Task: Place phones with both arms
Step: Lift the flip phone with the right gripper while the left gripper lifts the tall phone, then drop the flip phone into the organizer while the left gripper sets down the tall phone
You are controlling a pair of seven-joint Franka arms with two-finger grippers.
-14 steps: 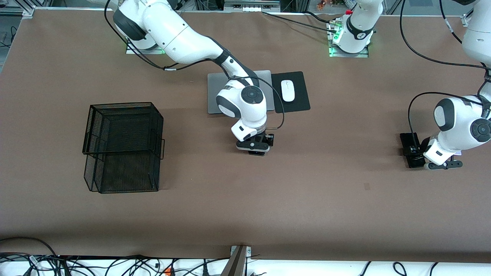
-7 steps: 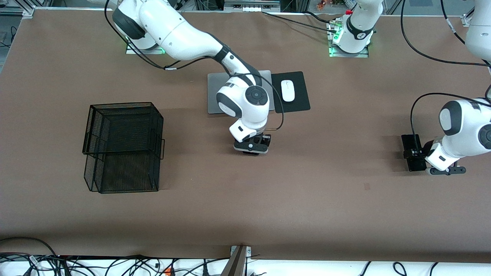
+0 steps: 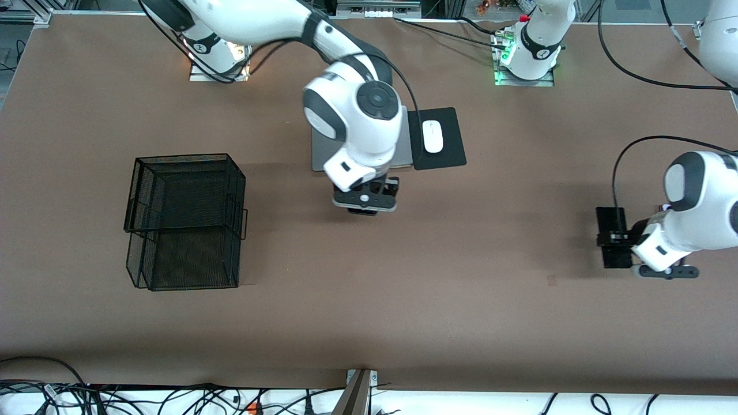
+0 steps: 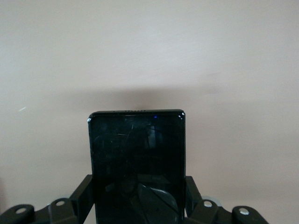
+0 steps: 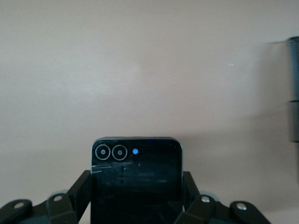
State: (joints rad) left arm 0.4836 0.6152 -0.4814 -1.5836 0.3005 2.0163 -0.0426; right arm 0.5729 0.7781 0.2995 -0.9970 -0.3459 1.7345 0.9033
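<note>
My right gripper [image 3: 364, 203] hangs over the table's middle, just off the laptop's near edge. It is shut on a squarish phone [image 5: 135, 172] with a glossy black face and two ringed lenses; in the front view only a dark sliver [image 3: 362, 212] of it shows. My left gripper [image 3: 625, 237] is at the left arm's end of the table. It is shut on a long black slab phone [image 3: 613, 245], which sticks out toward the table's middle. In the left wrist view the slab [image 4: 136, 149] sits between the black fingers [image 4: 84, 196]. No third phone is clearly in view.
A black wire mesh basket [image 3: 184, 219] stands toward the right arm's end. A grey laptop [image 3: 405, 151] lies partly under the right arm. Beside it a white mouse [image 3: 432, 136] sits on a black pad [image 3: 452, 155].
My right arm has risen and drawn back toward the laptop, carrying its phone. My left gripper has shifted nearer to the front camera with the slab phone in it.
</note>
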